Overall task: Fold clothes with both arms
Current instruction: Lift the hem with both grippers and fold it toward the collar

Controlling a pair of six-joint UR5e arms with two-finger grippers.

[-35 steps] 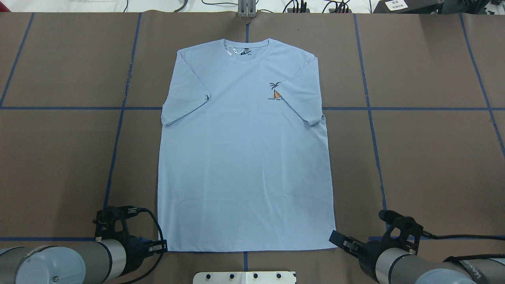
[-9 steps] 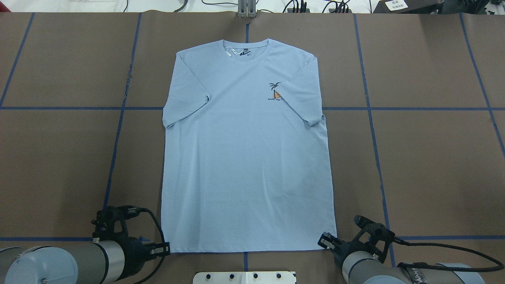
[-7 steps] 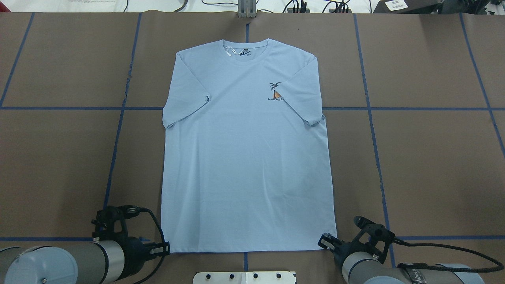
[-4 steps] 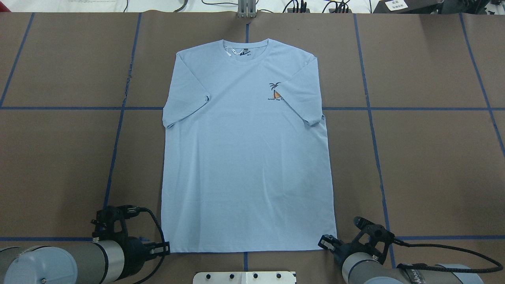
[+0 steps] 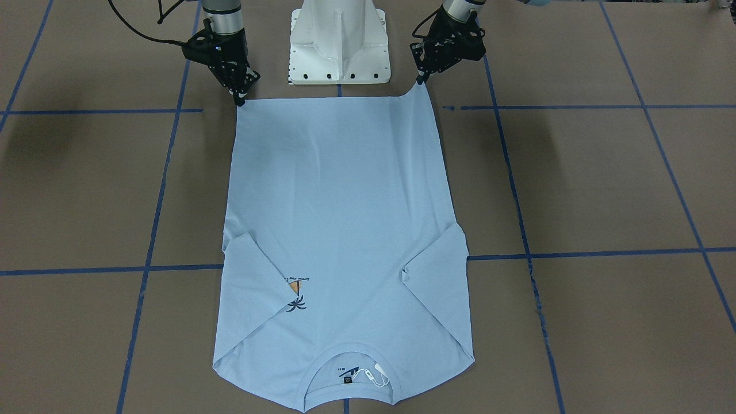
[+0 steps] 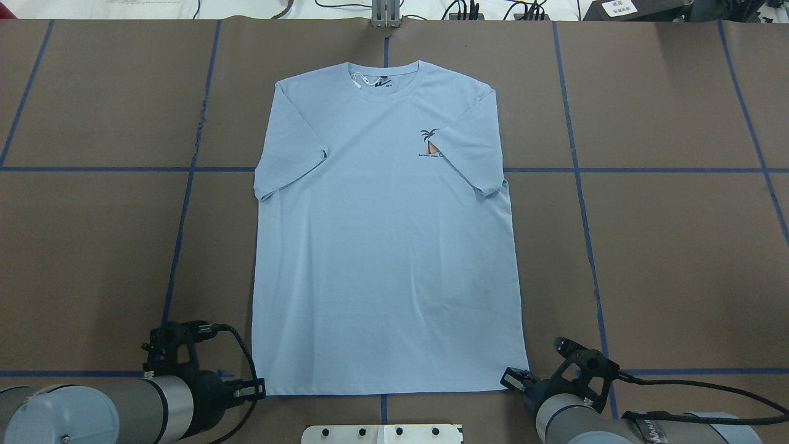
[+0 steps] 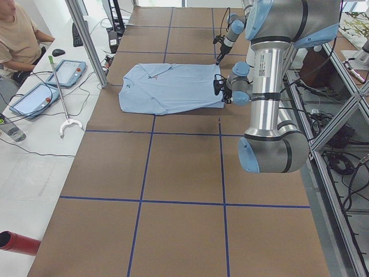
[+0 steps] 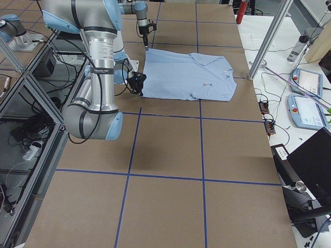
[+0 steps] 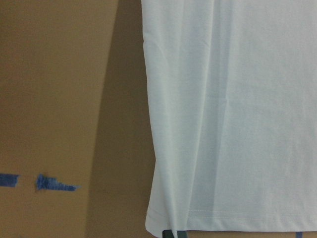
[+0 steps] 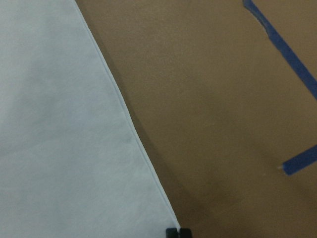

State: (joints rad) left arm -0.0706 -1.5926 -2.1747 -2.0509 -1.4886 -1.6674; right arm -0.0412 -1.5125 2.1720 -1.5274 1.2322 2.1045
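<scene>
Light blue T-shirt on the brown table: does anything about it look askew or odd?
The light blue short-sleeved T-shirt lies flat and undamaged. Two small things: one folded-in sleeve covers part of the palm-tree print, and the hem corner at the left gripper is pulled into a peak.

I'm looking at a table [image 6: 678, 246] covered in brown paper and marked into squares with blue tape [image 6: 666, 169]. Along its far side runs a white bench [image 7: 29, 167] with two tablets [image 7: 31, 99]. A metal post [image 7: 86, 40] stands there, and a person [image 7: 17, 34] sits at the bench.
</scene>
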